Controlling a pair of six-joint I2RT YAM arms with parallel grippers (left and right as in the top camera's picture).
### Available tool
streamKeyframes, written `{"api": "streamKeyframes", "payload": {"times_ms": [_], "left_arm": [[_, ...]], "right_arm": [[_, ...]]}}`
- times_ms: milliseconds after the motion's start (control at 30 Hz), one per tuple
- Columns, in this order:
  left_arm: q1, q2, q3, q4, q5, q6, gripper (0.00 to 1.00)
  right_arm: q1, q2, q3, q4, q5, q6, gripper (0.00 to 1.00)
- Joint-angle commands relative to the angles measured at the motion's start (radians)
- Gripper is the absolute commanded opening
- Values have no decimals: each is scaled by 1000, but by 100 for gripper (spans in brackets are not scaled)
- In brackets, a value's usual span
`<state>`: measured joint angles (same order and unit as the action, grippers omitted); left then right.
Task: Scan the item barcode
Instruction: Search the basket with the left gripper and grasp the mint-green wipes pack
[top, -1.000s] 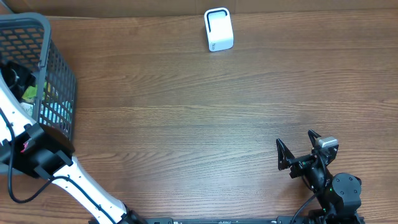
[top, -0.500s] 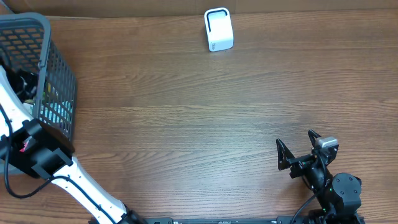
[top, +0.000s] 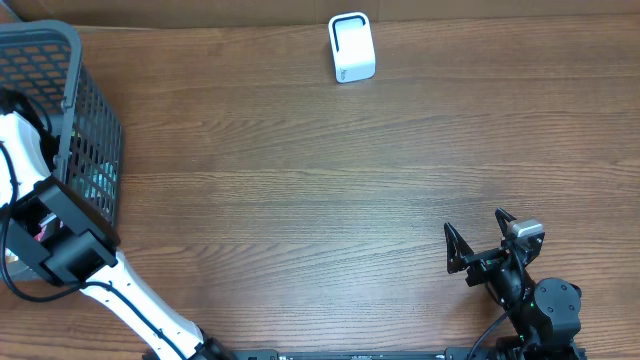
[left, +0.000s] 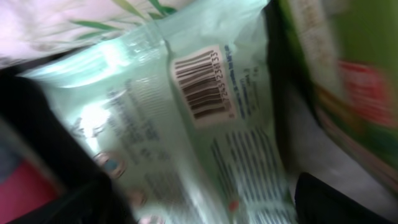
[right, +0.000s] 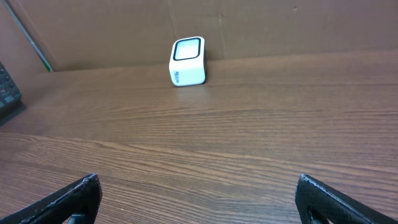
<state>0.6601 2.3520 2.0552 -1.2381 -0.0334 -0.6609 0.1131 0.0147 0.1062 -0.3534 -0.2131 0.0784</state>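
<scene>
Change noted: compared with a second ago, the left arm (top: 45, 215) sits lower at the left edge of the overhead view, deeper over the basket (top: 95, 130), and now hides the contents that showed there. Left gripper (left: 205, 186): open, dark fingers (left: 339, 202) spread to the lower corners of the wrist view, nothing clamped between them. Judged meaning: an item is being approached for pickup; the scan itself has not begun. Task item: pale green packet (left: 186, 143), inside the basket, filling the centre of the left wrist view; soft glossy film, flat pillow shape, small print blurred. Barcode label (left: 200, 84): white rectangle, black bars, turned toward the camera, upper centre. Neighbours: a bright green package (left: 348, 81) at right, a white leaf-printed wrapper (left: 68, 22) at upper left. Basket: dark plastic mesh, grey rim, left of the overhead frame. Scanner (top: 351, 47): small white rounded block with a dark window, top centre, well apart from the basket. Tabletop (top: 300, 200): brown wood grain, matte. Right gripper (top: 475, 225): open, empty, lower right, above the tabletop.
</scene>
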Motion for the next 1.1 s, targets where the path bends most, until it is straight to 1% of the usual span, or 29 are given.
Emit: {"api": "streamKeyframes", "payload": {"times_ms": [0, 200, 267, 333, 367, 400, 533, 600, 667, 767, 900, 1067], "left_arm": [[-20, -2, -80, 44, 8, -28, 87], [-27, -2, -216, 141, 8, -28, 87], [-26, -2, -228, 145, 8, -27, 79], [-25, -2, -227, 144, 8, -22, 63], [-25, -3, -224, 143, 8, -13, 59], [-25, -3, -219, 140, 10, -1, 56], [-25, -4, -182, 116, 34, 46, 51], [-25, -4, -150, 89, 34, 56, 49], [-25, -4, -100, 48, 33, 58, 48], [-25, -4, -8, -19, 34, 78, 43], [-25, -5, 160, -118, 33, 131, 43], [-25, -5, 417, -254, 29, 177, 44]], "right_arm": [[6, -12, 7, -20, -13, 4, 100], [6, -12, 7, -20, -13, 4, 100], [6, -12, 7, -20, -13, 4, 100], [6, -12, 7, -20, -13, 4, 100], [6, -12, 7, -20, -13, 4, 100], [6, -12, 7, -19, -13, 4, 100], [6, -12, 7, -19, -13, 4, 100], [6, -12, 7, -19, -13, 4, 100], [6, -12, 7, -19, -13, 4, 100], [6, -12, 7, -19, -13, 4, 100], [6, -12, 7, -20, -13, 4, 100], [6, -12, 7, -20, -13, 4, 100]]}}
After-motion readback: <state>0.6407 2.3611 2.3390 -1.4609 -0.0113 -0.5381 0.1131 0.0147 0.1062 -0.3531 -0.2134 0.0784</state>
